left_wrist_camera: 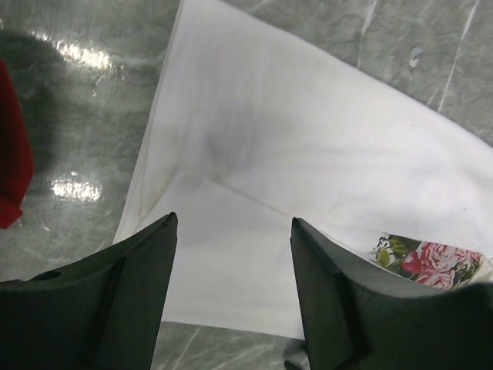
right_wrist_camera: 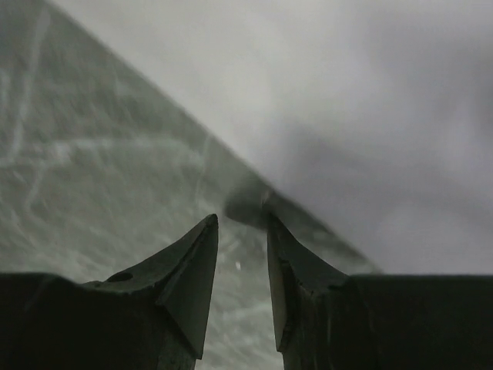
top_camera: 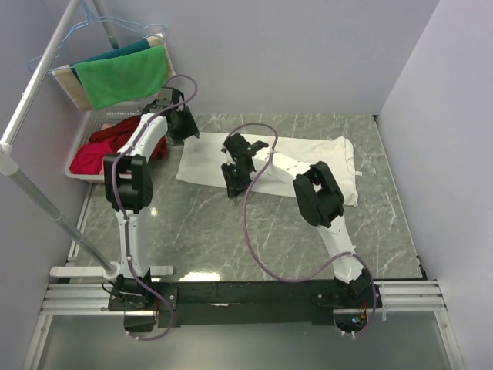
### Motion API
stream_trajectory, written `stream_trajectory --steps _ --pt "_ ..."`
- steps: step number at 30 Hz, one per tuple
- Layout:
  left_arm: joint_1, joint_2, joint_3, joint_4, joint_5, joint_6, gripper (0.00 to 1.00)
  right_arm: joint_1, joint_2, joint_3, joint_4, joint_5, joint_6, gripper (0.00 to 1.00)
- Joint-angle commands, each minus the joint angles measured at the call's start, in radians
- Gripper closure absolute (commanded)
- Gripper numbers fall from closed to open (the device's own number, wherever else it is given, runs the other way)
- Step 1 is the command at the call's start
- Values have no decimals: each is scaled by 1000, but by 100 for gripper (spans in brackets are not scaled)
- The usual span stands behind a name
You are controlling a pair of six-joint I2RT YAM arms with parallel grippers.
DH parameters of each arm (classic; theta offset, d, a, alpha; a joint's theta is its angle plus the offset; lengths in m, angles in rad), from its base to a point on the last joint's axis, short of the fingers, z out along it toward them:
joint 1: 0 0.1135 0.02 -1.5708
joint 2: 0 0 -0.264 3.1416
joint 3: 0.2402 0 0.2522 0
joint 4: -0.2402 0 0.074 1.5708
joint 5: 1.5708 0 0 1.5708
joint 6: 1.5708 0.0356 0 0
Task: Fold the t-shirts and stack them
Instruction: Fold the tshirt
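Observation:
A white t-shirt (top_camera: 308, 166) lies spread flat across the back of the marble table. In the left wrist view it is folded over at one end (left_wrist_camera: 308, 146), and a bit of its rose print (left_wrist_camera: 431, 262) shows at the right. My left gripper (top_camera: 187, 129) hovers over the shirt's back left corner, open and empty (left_wrist_camera: 233, 218). My right gripper (top_camera: 233, 183) is low at the shirt's near edge. Its jaws (right_wrist_camera: 242, 216) stand a narrow gap apart over bare table with nothing between them. The right fingertip (right_wrist_camera: 271, 220) is at the shirt's hem (right_wrist_camera: 254, 202).
A white basket (top_camera: 83, 131) at the back left holds red cloths (top_camera: 104, 146), also seen in the left wrist view (left_wrist_camera: 9, 154). A green cloth (top_camera: 123, 77) and a teal one (top_camera: 127, 48) hang on a rack above it. A slanted rack pole (top_camera: 46, 204) runs along the left side.

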Motion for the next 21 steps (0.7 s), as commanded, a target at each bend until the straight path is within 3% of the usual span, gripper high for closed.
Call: stream_trajectory --steps 1,5,12,16,21 --pt "1 39 84 -3 46 16 34 34 -68 -115 -161 -73 -67 60" --pt "1 79 122 -12 66 16 34 65 -128 -202 -185 -110 -84 60" --pt "1 108 130 -9 91 30 34 97 -180 -208 -171 24 -47 61" --pt "-3 59 14 7 59 31 33 87 -166 -103 -185 162 -6 61" --pt "-32 -72 -150 17 -5 47 33 -4 -205 1 -162 209 25 57"
